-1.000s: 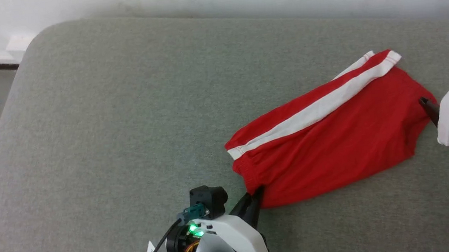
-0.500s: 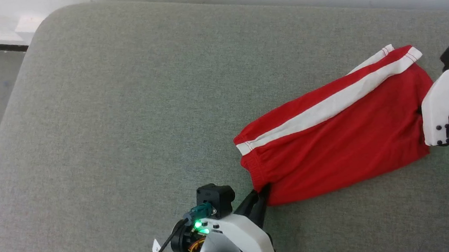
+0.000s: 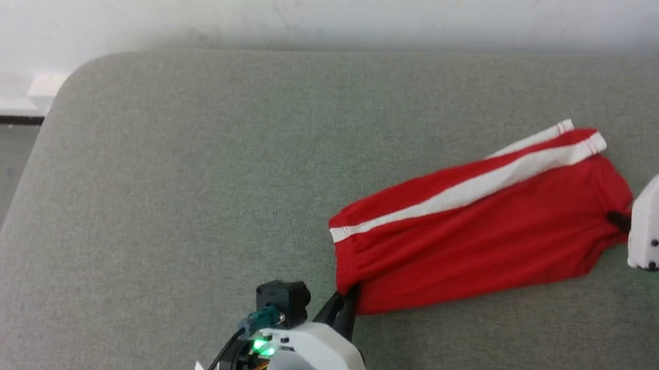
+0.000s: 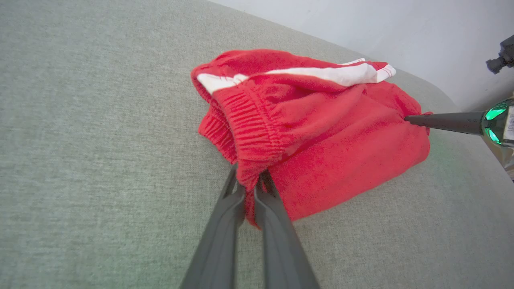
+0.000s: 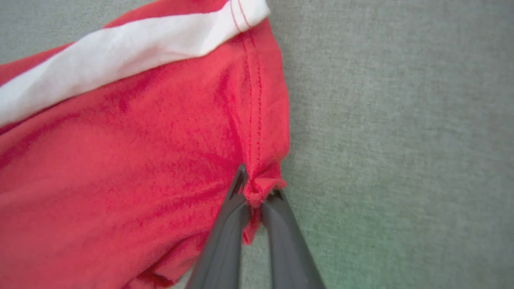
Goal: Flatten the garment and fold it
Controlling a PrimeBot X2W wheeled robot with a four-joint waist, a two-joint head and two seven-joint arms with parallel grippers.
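- On the grey cushion (image 3: 180,197), the garment (image 3: 475,242) lies bunched.
- The right gripper (image 5: 256,194), open a second ago, now pinches its hem.
- The left gripper (image 4: 249,186) still clamps the waistband, so stretching can probably start.

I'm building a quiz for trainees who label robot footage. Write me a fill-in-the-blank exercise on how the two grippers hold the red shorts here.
1. The left gripper is shut on the gathered elastic ____ of the garment.
2. The right gripper is shut on the garment's stitched ____, at the opposite end.
3. The stripe running along the garment's side is ____.

Missing words: waistband; hem; white.
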